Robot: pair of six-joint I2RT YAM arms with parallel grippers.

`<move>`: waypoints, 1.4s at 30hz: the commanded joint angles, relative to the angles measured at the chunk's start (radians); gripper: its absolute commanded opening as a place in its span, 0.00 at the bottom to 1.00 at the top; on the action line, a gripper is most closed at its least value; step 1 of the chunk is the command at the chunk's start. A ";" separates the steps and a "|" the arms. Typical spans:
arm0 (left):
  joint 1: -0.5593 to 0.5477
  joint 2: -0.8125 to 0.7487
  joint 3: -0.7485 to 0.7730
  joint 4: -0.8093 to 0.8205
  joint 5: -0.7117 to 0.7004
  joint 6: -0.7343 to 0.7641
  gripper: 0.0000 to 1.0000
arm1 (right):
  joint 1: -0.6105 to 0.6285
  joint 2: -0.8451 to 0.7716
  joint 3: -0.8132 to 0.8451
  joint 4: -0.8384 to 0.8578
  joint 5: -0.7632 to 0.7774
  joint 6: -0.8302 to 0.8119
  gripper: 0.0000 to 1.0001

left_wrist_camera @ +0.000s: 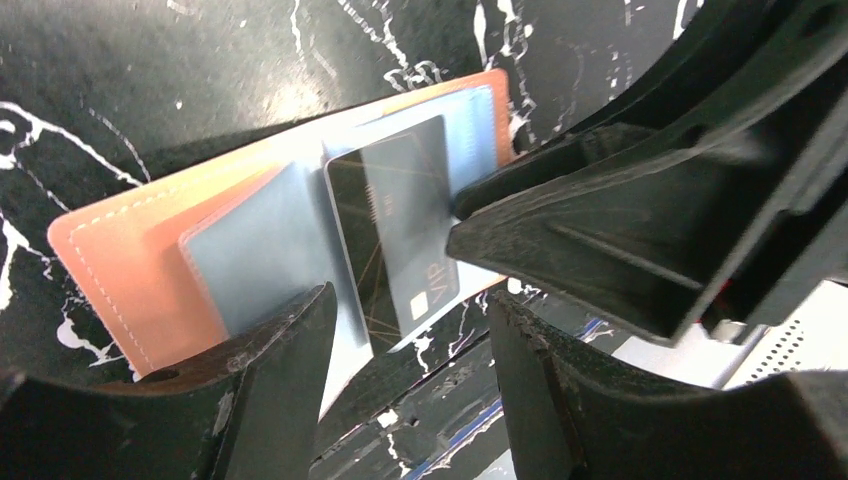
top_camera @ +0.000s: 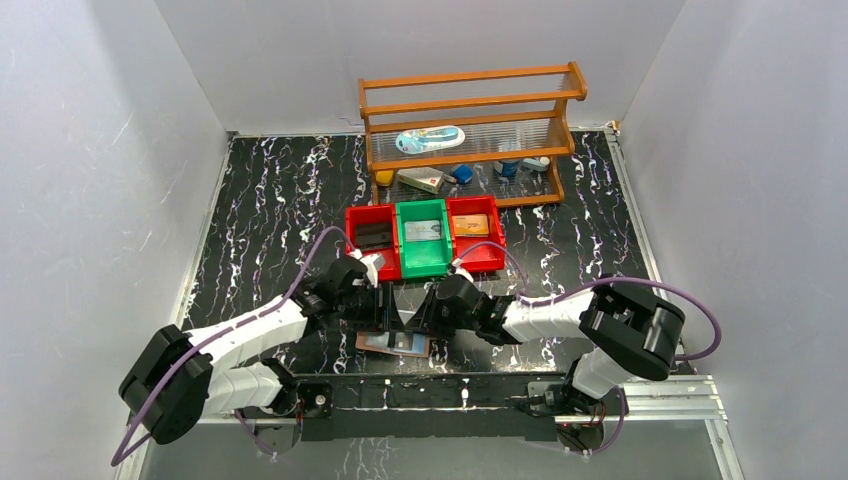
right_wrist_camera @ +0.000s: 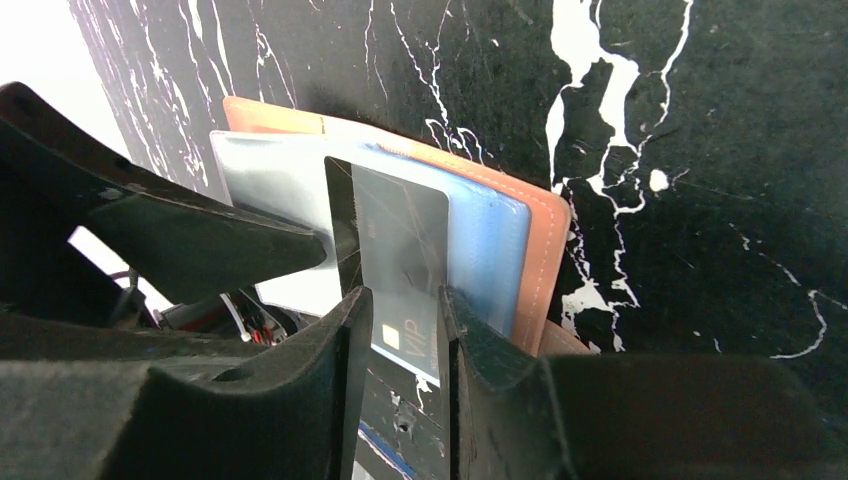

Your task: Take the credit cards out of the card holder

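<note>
Between the right gripper [right_wrist_camera: 405,300] jaws sits a black card [right_wrist_camera: 400,220], not gripped

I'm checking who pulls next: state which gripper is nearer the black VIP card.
Right. The right gripper straddles the protruding end of the black card; the left gripper is just beside it, also over the card.

I count four cards [left_wrist_camera: 390,230], one black in the single wallet [left_wrist_camera: 110,260] and one in each of three bins [top_camera: 425,268], two red, one green, plus one wooden rack [top_camera: 470,100] and two arms [top_camera: 250,330].
</note>
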 commanded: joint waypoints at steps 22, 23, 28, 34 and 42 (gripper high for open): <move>0.058 0.016 -0.152 0.199 0.104 -0.087 0.23 | 0.001 0.024 -0.031 -0.037 0.023 -0.003 0.34; 0.059 0.007 -0.152 0.195 0.103 -0.085 0.21 | 0.001 0.025 -0.031 -0.037 0.023 -0.003 0.34; 0.064 -0.011 -0.152 0.203 0.131 -0.079 0.14 | 0.001 0.030 -0.025 -0.034 0.017 -0.006 0.34; 0.067 -0.022 -0.148 0.201 0.138 -0.074 0.04 | 0.001 0.026 -0.027 -0.034 0.021 -0.008 0.34; 0.067 -0.053 -0.120 0.112 0.097 -0.030 0.00 | 0.001 -0.033 -0.037 -0.014 0.034 -0.023 0.35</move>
